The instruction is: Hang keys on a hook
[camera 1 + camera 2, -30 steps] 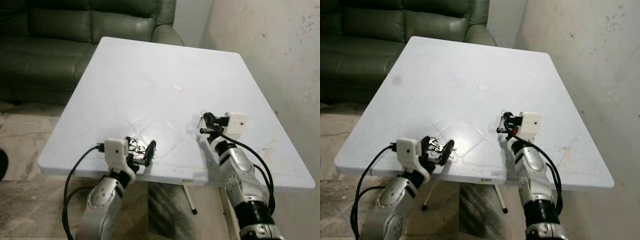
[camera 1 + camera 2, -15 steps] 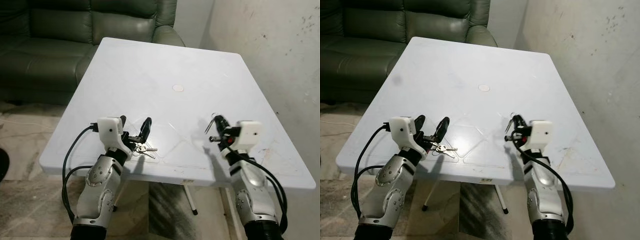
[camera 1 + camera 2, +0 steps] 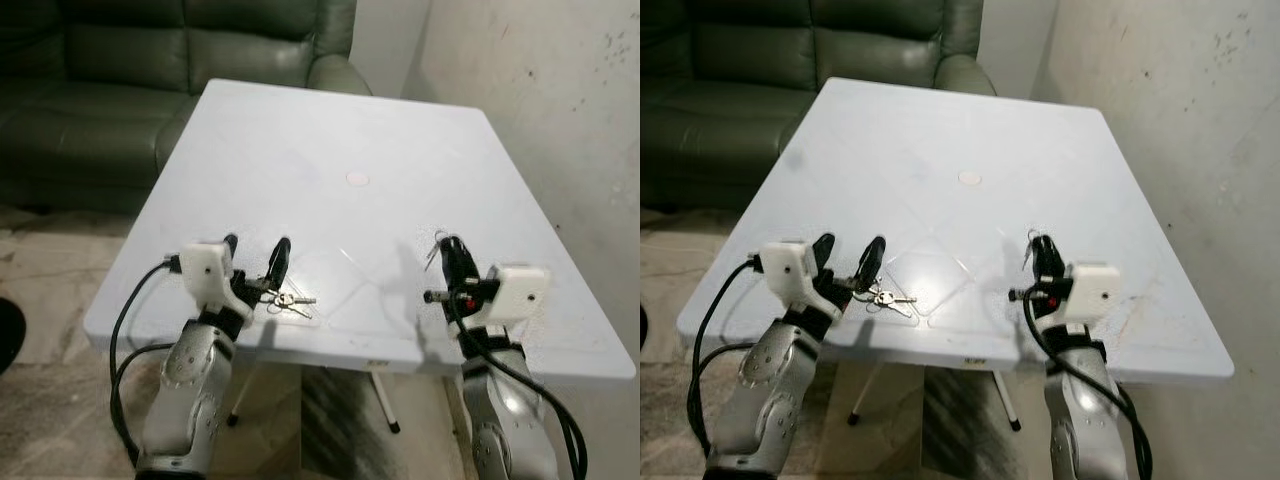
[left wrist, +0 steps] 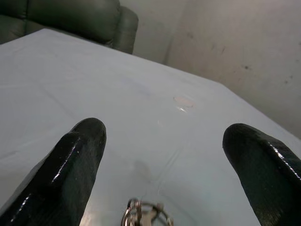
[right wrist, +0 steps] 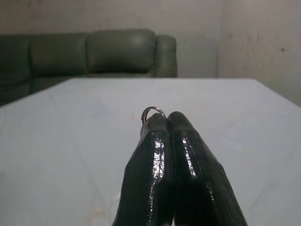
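Keys (image 3: 289, 300) flat on table (image 3: 330, 130), close to near edge, toward left corner. Judged light, hard metal, loose on their ring and likely to skid on the smooth top; best taken by the ring or bunched at the bows.

Left gripper (image 3: 255, 262) spread wide above table, straddling the keys, holding nothing; contact not confirmed.

Right gripper (image 3: 448, 255) raised over near edge toward right corner, fingers (image 5: 176, 155) pressed together on a thin wire hook (image 5: 151, 112) (only its curved tip protrudes).
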You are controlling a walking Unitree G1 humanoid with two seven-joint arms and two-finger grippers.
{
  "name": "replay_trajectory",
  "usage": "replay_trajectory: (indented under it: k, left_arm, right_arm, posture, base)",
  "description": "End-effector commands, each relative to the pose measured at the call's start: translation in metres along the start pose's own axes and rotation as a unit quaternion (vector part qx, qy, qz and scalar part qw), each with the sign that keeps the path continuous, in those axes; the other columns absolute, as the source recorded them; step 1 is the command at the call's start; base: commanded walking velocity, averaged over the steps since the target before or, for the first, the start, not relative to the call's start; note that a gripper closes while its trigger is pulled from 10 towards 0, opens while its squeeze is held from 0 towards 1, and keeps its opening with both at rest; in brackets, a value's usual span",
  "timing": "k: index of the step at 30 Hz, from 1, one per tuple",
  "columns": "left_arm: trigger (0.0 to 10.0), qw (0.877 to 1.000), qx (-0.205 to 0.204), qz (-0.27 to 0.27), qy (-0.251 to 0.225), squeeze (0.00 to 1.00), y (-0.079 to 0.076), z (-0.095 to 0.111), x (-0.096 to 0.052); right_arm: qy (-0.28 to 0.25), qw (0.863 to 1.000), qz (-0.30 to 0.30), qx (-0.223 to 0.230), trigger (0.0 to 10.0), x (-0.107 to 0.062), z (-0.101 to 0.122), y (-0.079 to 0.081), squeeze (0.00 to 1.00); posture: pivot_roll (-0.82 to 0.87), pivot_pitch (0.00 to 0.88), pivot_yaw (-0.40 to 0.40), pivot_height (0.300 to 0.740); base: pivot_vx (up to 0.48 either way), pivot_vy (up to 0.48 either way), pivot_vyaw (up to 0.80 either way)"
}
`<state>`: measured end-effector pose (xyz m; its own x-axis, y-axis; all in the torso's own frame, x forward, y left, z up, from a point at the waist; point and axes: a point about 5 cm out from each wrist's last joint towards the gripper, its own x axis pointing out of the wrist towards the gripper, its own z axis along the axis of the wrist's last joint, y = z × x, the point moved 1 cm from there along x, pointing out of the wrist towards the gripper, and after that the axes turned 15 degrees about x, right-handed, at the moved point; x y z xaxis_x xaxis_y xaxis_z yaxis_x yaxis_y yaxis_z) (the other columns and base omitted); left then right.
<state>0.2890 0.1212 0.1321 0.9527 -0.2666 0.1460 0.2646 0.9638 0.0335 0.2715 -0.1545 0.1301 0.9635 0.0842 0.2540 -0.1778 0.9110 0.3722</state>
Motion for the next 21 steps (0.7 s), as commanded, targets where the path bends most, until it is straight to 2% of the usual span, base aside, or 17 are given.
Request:
replay_trajectory:
  k: [1,8,21]
  left_arm:
    - [10.0,1.000,0.002,-0.005,-0.013,0.00,-0.001,0.007,0.000]
    - [10.0,1.000,0.001,0.021,0.003,0.00,0.011,-0.002,-0.002]
    - [10.0,0.999,-0.008,0.031,0.020,0.00,0.014,-0.008,0.002]
  right_arm:
    - [-0.020,1.000,-0.001,-0.009,10.0,-0.001,0.010,0.001,0.00]
    - [0.003,0.999,-0.045,-0.022,10.0,-0.012,0.000,-0.011,0.00]
    - [0.030,0.997,-0.066,-0.034,10.0,-0.009,-0.006,-0.013,0.00]
  posture:
    - [0.04,0.036,-0.083,0.740]
    - [0.04,0.024,-0.081,0.740]
    - [0.03,0.016,-0.076,0.740]
  base:
    - [0.000,0.000,0.00]
    - [0.000,0.000,0.00]
    - [0.000,0.024,-0.05]
